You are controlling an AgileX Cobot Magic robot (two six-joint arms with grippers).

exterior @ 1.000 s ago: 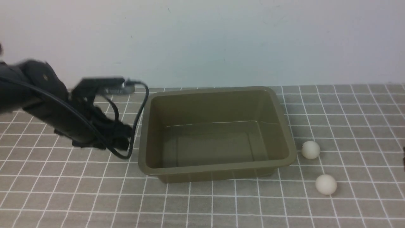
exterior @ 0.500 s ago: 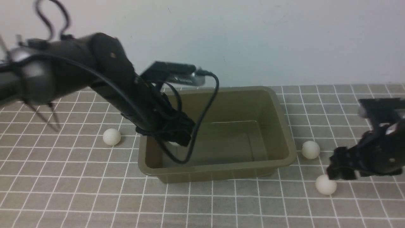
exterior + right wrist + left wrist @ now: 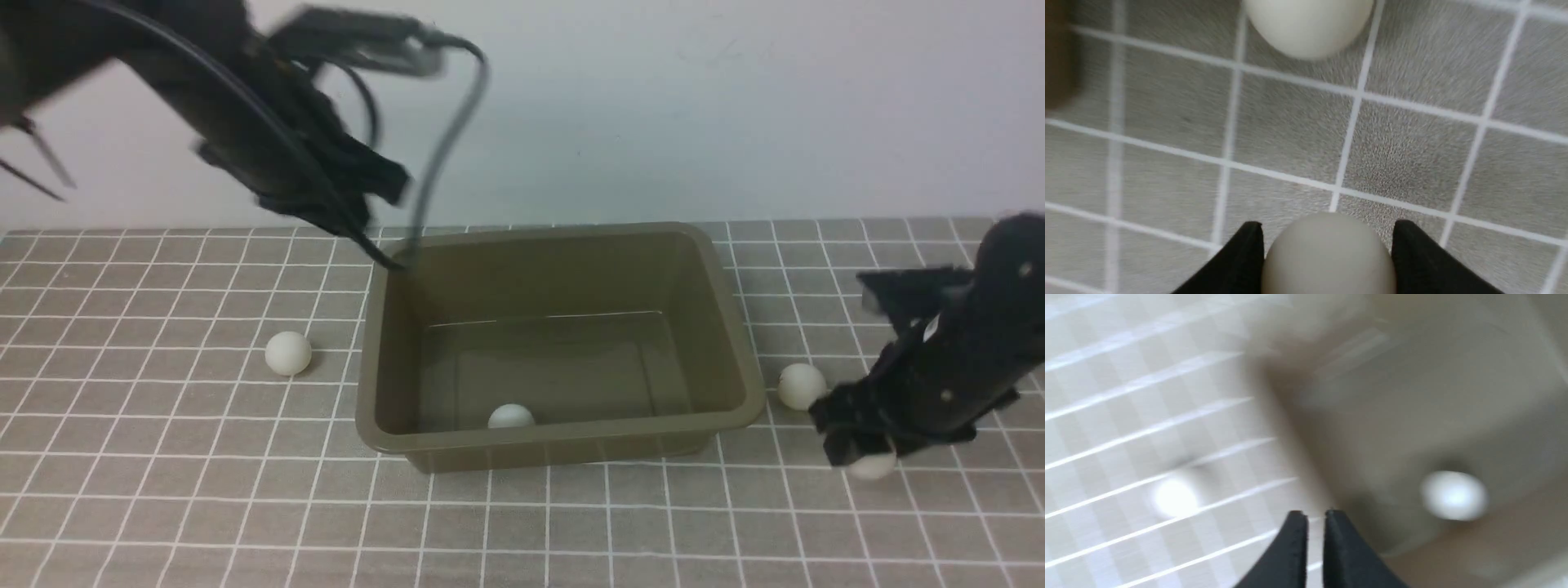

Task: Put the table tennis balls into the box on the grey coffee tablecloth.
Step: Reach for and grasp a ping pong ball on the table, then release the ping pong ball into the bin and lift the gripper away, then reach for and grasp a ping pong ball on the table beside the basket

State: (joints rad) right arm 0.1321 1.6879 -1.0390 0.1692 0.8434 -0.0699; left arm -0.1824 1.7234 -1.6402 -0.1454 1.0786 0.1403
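The olive-green box [image 3: 571, 439] stands mid-table on the grey coffee tablecloth [image 3: 163, 490]. One white table tennis ball [image 3: 511, 416] lies inside it near the front wall and also shows in the left wrist view [image 3: 1453, 495]. A second ball [image 3: 287, 353] lies on the cloth left of the box. A third ball [image 3: 801, 385] lies right of the box. My right gripper [image 3: 865, 457] is shut on a fourth ball [image 3: 1327, 253] just above the cloth. My left gripper [image 3: 359, 208] is raised above the box's back left corner, blurred; its fingers [image 3: 1298, 539] are nearly together and empty.
A pale wall runs behind the table. The left arm's black cable [image 3: 445, 147] hangs down to the box's back left rim. The third ball [image 3: 1308, 24] lies just ahead of my right gripper, and the box edge [image 3: 1057, 53] shows beside it.
My left gripper has let its ball go into the box and risen up and back to the left. My right gripper has come down and closed on the nearer right-hand ball.
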